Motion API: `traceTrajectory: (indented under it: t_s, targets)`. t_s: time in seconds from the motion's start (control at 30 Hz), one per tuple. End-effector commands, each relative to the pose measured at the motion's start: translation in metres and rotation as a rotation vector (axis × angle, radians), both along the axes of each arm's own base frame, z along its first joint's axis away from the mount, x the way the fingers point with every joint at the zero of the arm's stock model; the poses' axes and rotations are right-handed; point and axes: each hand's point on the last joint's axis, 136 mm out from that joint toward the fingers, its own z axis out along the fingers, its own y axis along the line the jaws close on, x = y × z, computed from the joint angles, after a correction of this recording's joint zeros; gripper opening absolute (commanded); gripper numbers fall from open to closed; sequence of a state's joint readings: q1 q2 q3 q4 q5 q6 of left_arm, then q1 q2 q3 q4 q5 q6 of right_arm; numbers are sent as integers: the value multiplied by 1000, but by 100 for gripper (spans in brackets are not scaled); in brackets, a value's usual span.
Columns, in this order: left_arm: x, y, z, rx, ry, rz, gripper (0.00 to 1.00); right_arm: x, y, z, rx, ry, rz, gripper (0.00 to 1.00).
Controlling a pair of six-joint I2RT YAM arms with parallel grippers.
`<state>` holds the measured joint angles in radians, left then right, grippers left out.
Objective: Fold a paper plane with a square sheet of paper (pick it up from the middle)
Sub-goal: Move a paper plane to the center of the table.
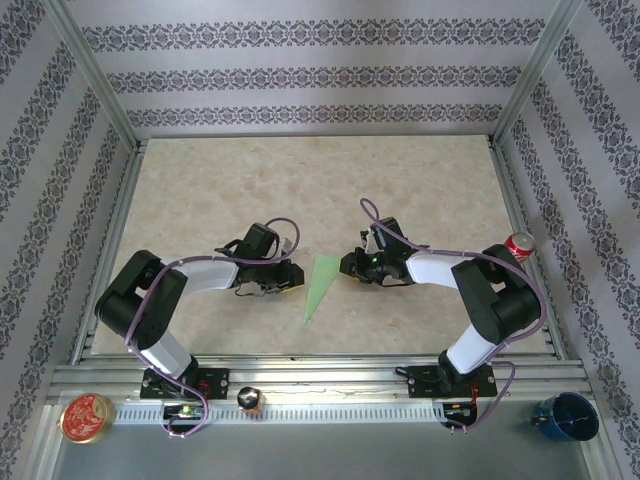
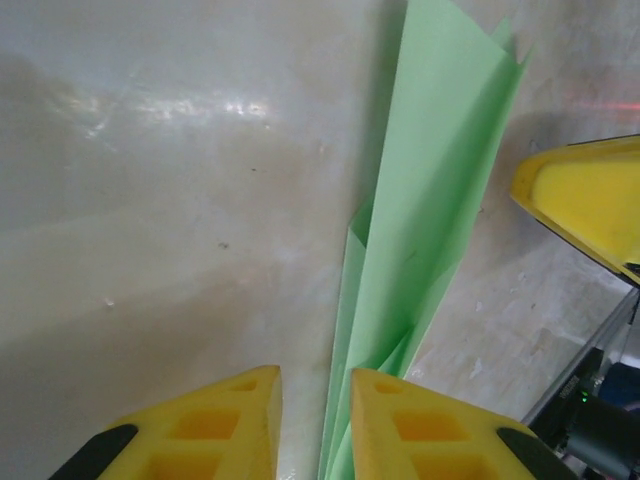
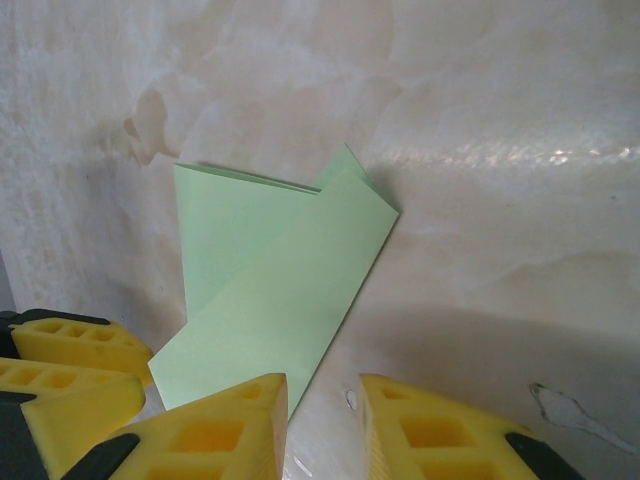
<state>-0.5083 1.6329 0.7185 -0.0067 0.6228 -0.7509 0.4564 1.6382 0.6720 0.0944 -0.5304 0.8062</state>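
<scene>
Right, nearest first: a round red tin (image 1: 87, 417) sat at the near left corner and a blue cup (image 1: 568, 415) at the near right, both off the counter (image 1: 300, 180). My two arms rose from their bases and bent inward, facing each other across the middle. My left end effector (image 2: 315, 388) hung low over the marbled surface, its yellow fingers (image 2: 225, 425) parted by a narrow gap and clamping nothing; the paper plane (image 2: 430, 190) ran out from beneath the right finger, a strip of green showing in the gap. My right end effector (image 3: 323, 392), same story: fingers a little apart, nothing gripped, the left fingertip over the plane's edge, though whether it touched the paper I could not tell. The plane itself lay flat on the counter between the two, pale green, creased into a slim dart, point aimed back toward the near edge, wide tail away from me with its overlapping layers showing. Farther out, a red can (image 1: 519, 245) stood by the frame rail at the right edge, and patterned walls (image 1: 300, 75) closed off the back.
</scene>
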Motion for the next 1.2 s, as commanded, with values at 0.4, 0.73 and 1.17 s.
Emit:
traceTrajectory:
  t_s: [0.4,0.73,1.17]
  targets:
    - [-1,-19,-6,-70,51,-62,22,-4,7,-3,15,12,17,26]
    - [-2,-25,-2,-95,43,-91,20,-4,9,-6,20,20,18,26]
    - [-5,-35,1,-128,46,-123,21,-6,11,-9,18,27,20,26]
